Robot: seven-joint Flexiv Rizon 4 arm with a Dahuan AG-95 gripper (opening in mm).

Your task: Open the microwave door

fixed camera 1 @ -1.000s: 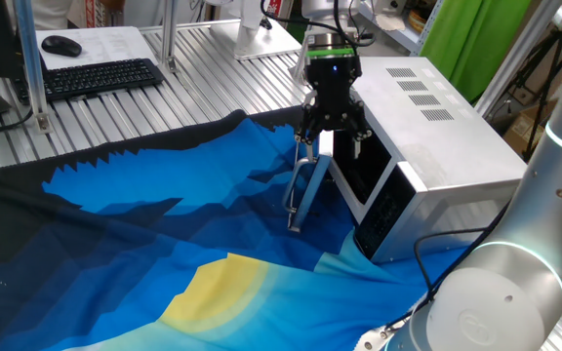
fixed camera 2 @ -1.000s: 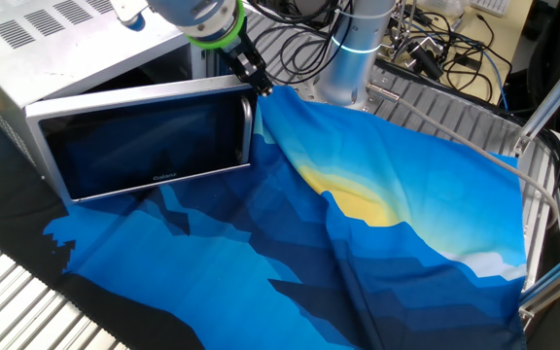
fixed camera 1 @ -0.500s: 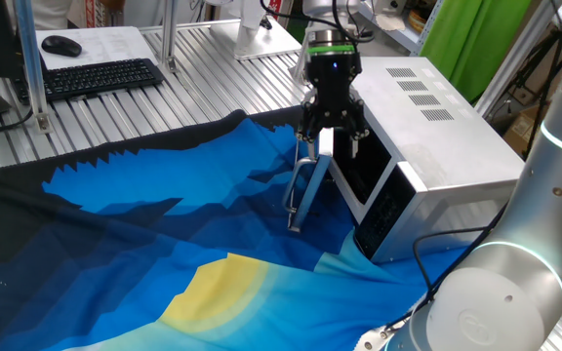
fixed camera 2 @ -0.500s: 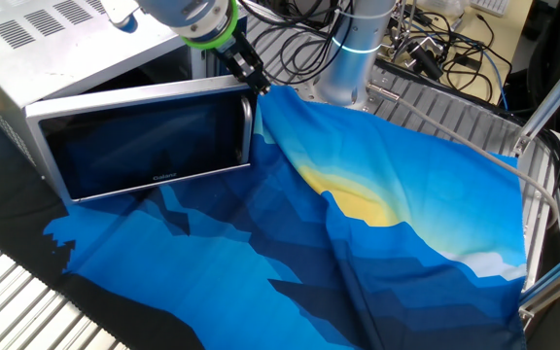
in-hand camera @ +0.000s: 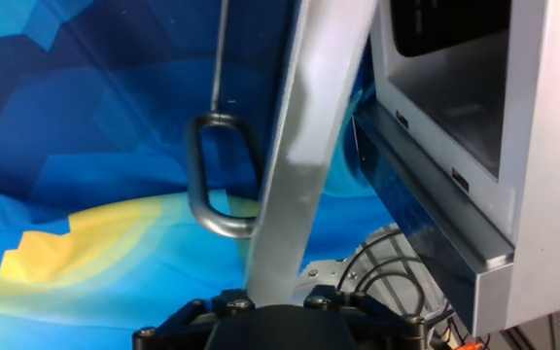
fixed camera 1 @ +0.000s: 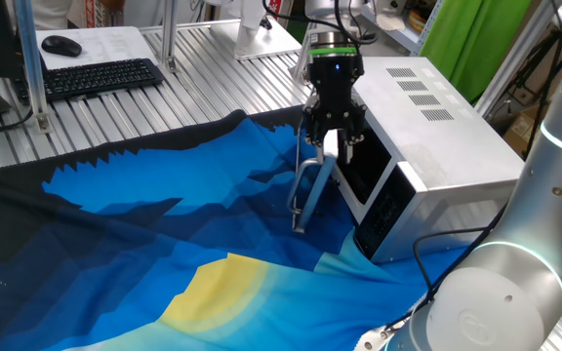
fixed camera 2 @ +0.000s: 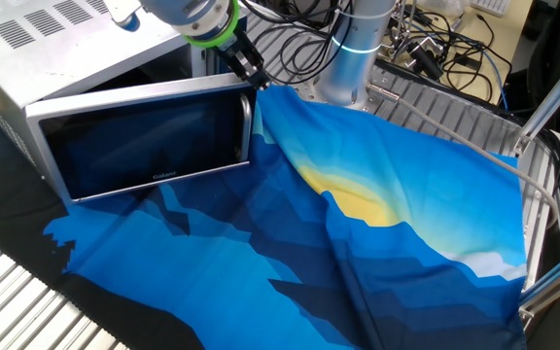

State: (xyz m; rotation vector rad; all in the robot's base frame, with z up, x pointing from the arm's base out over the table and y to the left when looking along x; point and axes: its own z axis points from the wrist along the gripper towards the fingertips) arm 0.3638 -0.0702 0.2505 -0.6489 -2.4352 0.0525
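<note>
One arm is at work here, and your gripper [fixed camera 1: 326,146] sits at the top free edge of the microwave door [fixed camera 2: 144,146], fingers straddling that edge in the hand view; whether they actually pinch it or just bracket it you can't tell from these pics, tho the gap looks narrow. The door stands swung out from the microwave [fixed camera 1: 427,136], roughly half open, w/ the cavity showing dark behind it in one fixed view and as an open grey box at upper right in the hand view. The curved silver handle [in-hand camera: 217,180] shows as a loop just left of the door edge in the hand view, and at the door's right end [fixed camera 2: 248,126] in the other fixed view. Vs the frame 1 s ago, the door's lower corner sits a touch further right in one fixed view, i.e. it's swung slightly wider, and the gripper has shifted a bit right w/ it; in the other fixed view the wrist w/ the green ring [fixed camera 2: 207,34] has crept a little up-left, door glass looks about the same. The oven rests on the blue and yellow cloth [fixed camera 1: 164,244], which lies spread over the table. A keyboard [fixed camera 1: 100,76] and mouse [fixed camera 1: 61,45] sit close together, far left.
</note>
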